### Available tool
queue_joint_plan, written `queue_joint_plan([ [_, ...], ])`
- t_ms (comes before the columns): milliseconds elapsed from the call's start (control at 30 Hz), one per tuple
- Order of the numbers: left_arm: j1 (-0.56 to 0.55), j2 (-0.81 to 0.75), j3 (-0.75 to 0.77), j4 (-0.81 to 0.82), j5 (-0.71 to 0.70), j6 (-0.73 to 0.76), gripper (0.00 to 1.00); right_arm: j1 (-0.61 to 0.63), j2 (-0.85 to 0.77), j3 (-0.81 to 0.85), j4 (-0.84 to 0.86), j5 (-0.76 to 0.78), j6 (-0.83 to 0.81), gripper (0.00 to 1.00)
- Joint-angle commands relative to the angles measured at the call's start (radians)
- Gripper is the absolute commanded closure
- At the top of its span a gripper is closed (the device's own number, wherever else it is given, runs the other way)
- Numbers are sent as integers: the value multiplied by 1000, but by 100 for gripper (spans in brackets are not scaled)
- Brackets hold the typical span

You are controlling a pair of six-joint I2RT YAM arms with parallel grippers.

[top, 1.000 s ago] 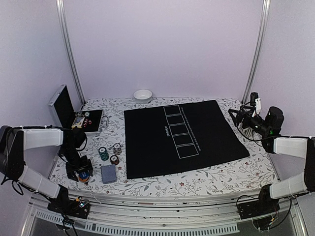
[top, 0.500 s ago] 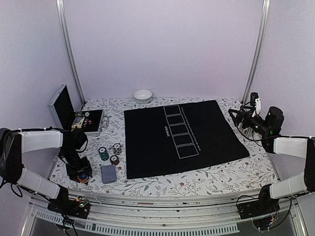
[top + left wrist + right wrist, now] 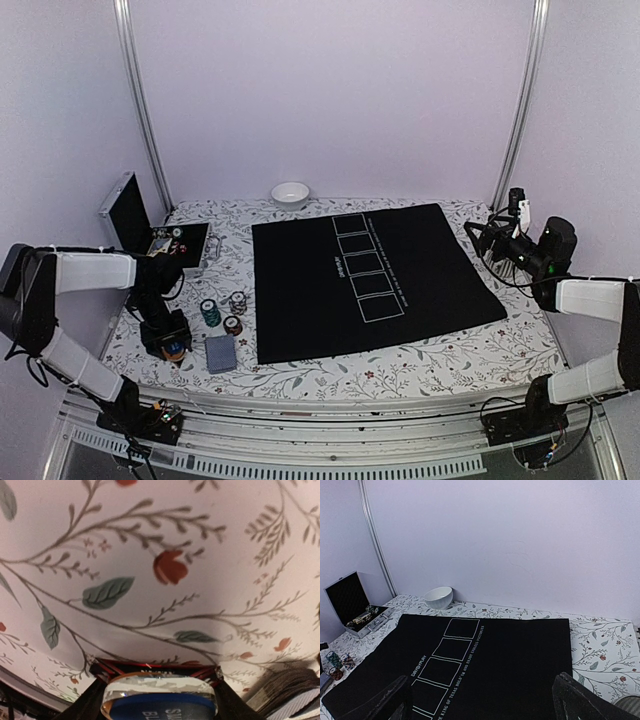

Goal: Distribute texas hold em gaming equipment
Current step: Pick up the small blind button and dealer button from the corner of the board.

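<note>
My left gripper point(image 3: 171, 343) is at the near left of the table, shut on a blue button disc point(image 3: 160, 703) with a clear rim. An orange layer and the black-red triangle marker point(image 3: 152, 666) show right behind the disc, above the floral cloth. A green chip stack point(image 3: 209, 312), a white-black stack point(image 3: 238, 301) and a red stack point(image 3: 232, 325) stand just to its right. The grey-blue card deck point(image 3: 220, 352) lies in front of them, and its edge shows in the left wrist view point(image 3: 295, 696). My right gripper point(image 3: 478, 236) is open and empty, held above the table's right edge.
A black mat point(image 3: 372, 278) with printed card boxes covers the middle; it also shows in the right wrist view point(image 3: 500, 655). A small white bowl point(image 3: 290, 193) stands at the back. The open silver case point(image 3: 148, 232) sits at the far left with items inside.
My left gripper has shifted slightly to the right and away from the near edge with the button disc in it. The right arm has not moved.
</note>
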Motion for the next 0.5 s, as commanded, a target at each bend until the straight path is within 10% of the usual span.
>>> queue_joint_plan([
  [0,11,54,35,122,-49,39,52,-2,-11,22,-2,15,9,1],
  [467,12,-30,114,-19,-77,55,50,-2,1,29,-1,-2,16,1],
])
